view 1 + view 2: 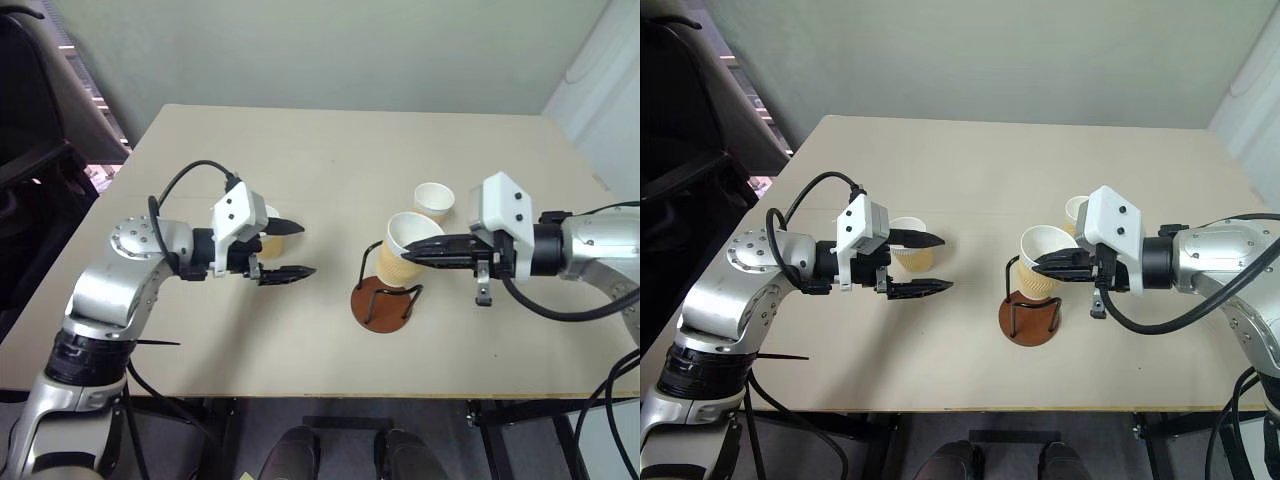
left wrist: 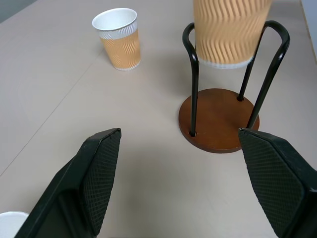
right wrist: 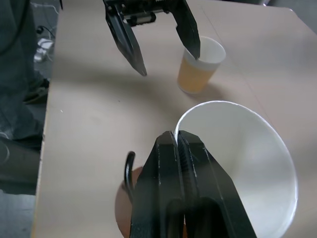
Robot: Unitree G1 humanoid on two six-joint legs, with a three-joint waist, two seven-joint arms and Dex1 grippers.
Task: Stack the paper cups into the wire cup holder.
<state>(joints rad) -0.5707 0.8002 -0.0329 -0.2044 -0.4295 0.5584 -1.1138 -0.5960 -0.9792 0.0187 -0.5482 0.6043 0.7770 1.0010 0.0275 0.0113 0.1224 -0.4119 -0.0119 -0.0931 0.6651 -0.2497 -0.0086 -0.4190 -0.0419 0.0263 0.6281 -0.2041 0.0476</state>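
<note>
My right gripper point(image 1: 410, 255) is shut on the rim of a tan-orange paper cup point(image 1: 400, 262). That cup hangs tilted between the black loops of the wire cup holder point(image 1: 380, 305), its bottom above the reddish-brown base point(image 2: 218, 119). A second paper cup point(image 1: 433, 200) stands upright on the table behind the holder. My left gripper point(image 1: 308, 249) is open with nothing between its fingers point(image 2: 99, 173), pointing toward the holder. A third paper cup point(image 1: 912, 245) stands just behind its far finger. In the right wrist view the pinched rim point(image 3: 179, 135) sits between the closed fingers.
The beige table point(image 1: 300, 150) has bare room at the back and between the two arms. Its front edge point(image 1: 320, 392) runs close below the holder. Dark furniture point(image 1: 30, 150) stands off the table's left side.
</note>
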